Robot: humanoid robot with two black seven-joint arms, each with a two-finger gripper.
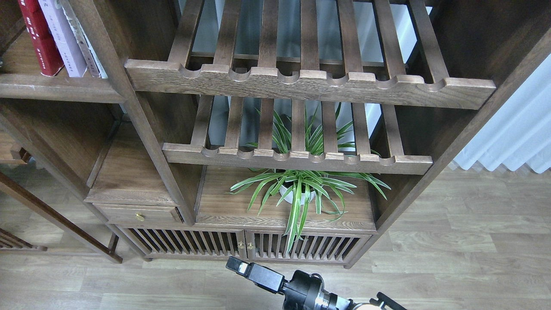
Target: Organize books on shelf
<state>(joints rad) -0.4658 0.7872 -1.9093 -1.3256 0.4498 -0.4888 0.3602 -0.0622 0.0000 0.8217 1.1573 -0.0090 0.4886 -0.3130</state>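
A thick red book (39, 41) and a pale lavender-white book (62, 41) stand upright on the dark-brown shelf (64, 88) at the top left. A thinner pale book with a speckled spine (84, 45) leans beside them against the cabinet post. The black-bordered book with the yellow-green panel is out of view. My left gripper is out of view too. My right gripper (236, 265) shows at the bottom centre, low over the floor and far from the books. It looks like one dark block, so its fingers cannot be told apart.
Two slatted racks with notched front rails (301, 84) fill the middle of the cabinet. A spider plant in a white pot (297, 189) stands on the lower board. A small drawer (137, 214) and slatted doors (241, 245) lie below. White curtains (512, 137) hang at the right.
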